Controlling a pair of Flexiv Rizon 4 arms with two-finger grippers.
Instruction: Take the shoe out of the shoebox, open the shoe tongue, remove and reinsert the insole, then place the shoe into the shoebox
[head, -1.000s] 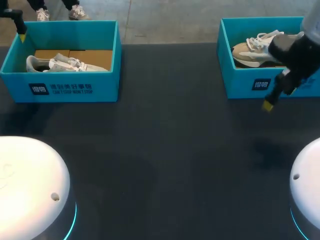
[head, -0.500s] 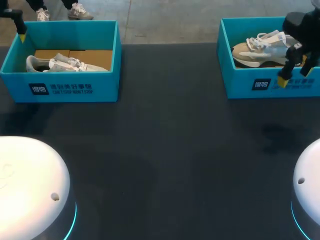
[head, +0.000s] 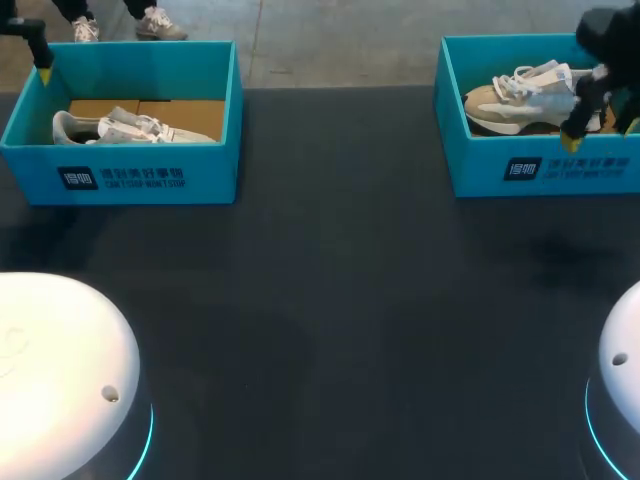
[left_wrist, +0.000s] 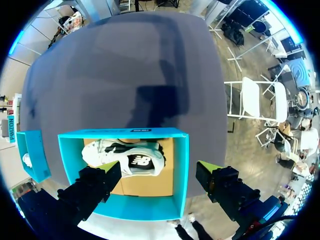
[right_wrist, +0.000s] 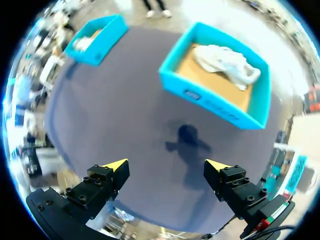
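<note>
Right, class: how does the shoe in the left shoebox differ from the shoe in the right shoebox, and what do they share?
Colour: the left shoe is mostly white-grey; the right shoe is tan with white laces.
Claw: the left shoe lies just ahead of the open left claw; the right shoe lies well ahead of the open right claw, which hangs over the table.
Shared: each sits in a teal shoebox, not yet taken out.

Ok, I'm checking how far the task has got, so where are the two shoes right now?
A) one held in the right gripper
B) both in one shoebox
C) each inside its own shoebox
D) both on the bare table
C: the white shoe lies in the left shoebox and the tan shoe in the right shoebox, while the left gripper and the right gripper are open and hold nothing.
</note>
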